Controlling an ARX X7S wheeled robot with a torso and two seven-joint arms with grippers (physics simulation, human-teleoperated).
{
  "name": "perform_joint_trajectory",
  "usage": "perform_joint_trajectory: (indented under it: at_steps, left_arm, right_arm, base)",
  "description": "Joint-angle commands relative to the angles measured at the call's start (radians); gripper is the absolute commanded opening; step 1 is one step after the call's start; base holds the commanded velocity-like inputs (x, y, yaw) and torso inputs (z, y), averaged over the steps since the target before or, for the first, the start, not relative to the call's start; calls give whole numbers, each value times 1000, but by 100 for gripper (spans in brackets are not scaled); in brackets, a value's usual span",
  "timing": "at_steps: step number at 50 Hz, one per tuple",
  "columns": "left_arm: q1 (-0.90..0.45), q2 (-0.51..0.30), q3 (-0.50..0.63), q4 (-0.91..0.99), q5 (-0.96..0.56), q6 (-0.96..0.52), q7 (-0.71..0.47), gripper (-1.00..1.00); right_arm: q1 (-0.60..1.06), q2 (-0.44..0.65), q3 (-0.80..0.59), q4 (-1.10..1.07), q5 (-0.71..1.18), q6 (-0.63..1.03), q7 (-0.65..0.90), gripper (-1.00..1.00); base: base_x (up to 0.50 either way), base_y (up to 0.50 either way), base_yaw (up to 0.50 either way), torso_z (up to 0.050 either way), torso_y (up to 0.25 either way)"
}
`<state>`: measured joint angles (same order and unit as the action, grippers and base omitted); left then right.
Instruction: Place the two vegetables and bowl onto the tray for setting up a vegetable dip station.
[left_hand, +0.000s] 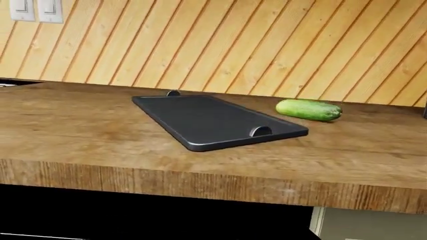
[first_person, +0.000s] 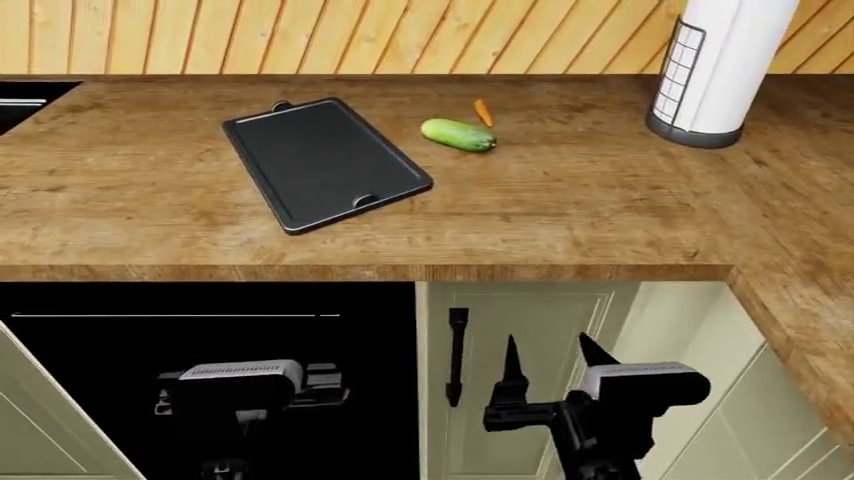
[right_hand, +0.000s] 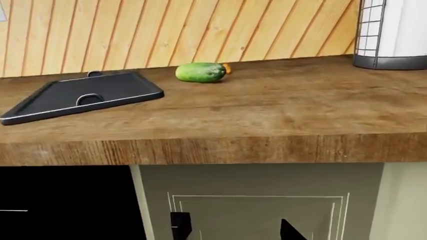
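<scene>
The dark grey tray lies empty on the wooden counter, also seen as the tray and the tray. To its right rests the green cucumber, with the small orange carrot just behind it. The cucumber hides the carrot in the left wrist view; in the right wrist view the carrot peeks out behind the cucumber. The bowl is out of view. My right gripper hangs open and empty below the counter edge. My left gripper is also low, its fingers lost against a black panel.
A white paper-towel roll in a wire holder stands at the back right of the counter. A black sink cuts into the far left. Cabinet doors with a black handle face both arms. Light switches sit on the plank wall.
</scene>
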<state>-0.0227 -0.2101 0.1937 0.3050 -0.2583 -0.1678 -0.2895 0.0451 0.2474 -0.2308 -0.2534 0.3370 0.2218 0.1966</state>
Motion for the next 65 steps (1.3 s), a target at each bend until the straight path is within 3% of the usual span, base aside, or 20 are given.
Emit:
perform_joint_trajectory:
  at_steps: [1,8,15,18,24,27,31,34,37,40,51,65]
  left_arm:
    - [-102,-29,-10,246,-74,-284,-77,100]
    - [-333,-51,-86,437,-233,-622,-160,100]
    - [-680,-37,-226,465,-441,-991,-251,100]
    - [-919,-29,-234,354,-511,-1151,-254,100]
    - [-1219,-28,-201,80,-531,-1245,-199,100]
    - [-1423,-44,-108,-166,-503,-1253,-113,100]
    - [-1589,-83,79,-441,-429,-1206,22,100]
    - [-1650,-62,113,-591,-417,-1131,115,100]
    - [-1704,-56,215,-726,-350,-1042,188,100]
    - [-1733,-32,217,-851,-303,-918,198,100]
    - [-1712,-27,260,-900,-282,-896,220,100]
    - [-1704,-38,267,-874,-300,-948,223,100]
  right_arm:
    - [85,62,22,-250,150,283,38,100]
    - [359,102,121,-454,453,696,165,100]
    - [766,89,202,-376,746,1056,313,100]
    - [991,65,209,-249,858,1203,369,100]
    - [1272,66,104,3,819,1259,302,100]
    - [1434,79,1,165,744,1214,174,100]
    - [1595,99,-171,407,603,1094,-39,100]
    - [1675,85,-319,553,496,984,-196,100]
    - [1724,42,-372,737,428,901,-266,100]
    - [1738,8,-391,856,378,803,-294,100]
    - [1704,43,-417,817,380,795,-336,100]
    - [1690,49,-424,801,411,875,-328,100]
  base:
    - [0,0,0,0,0]
    - [0,0,0,0,0]
    - [0,0,0,0,0]
    - [0,0,0,0,0]
    - [0,0,0,0,0]
    - [0,0,0,0,0]
    - [0,0,0,0,0]
    - [0,0,0,0,0]
    - [0,0,0,0,0]
    - [0,0,0,0,0]
    - [0,0,0,0,0]
    - [500,-1,0,0,0]
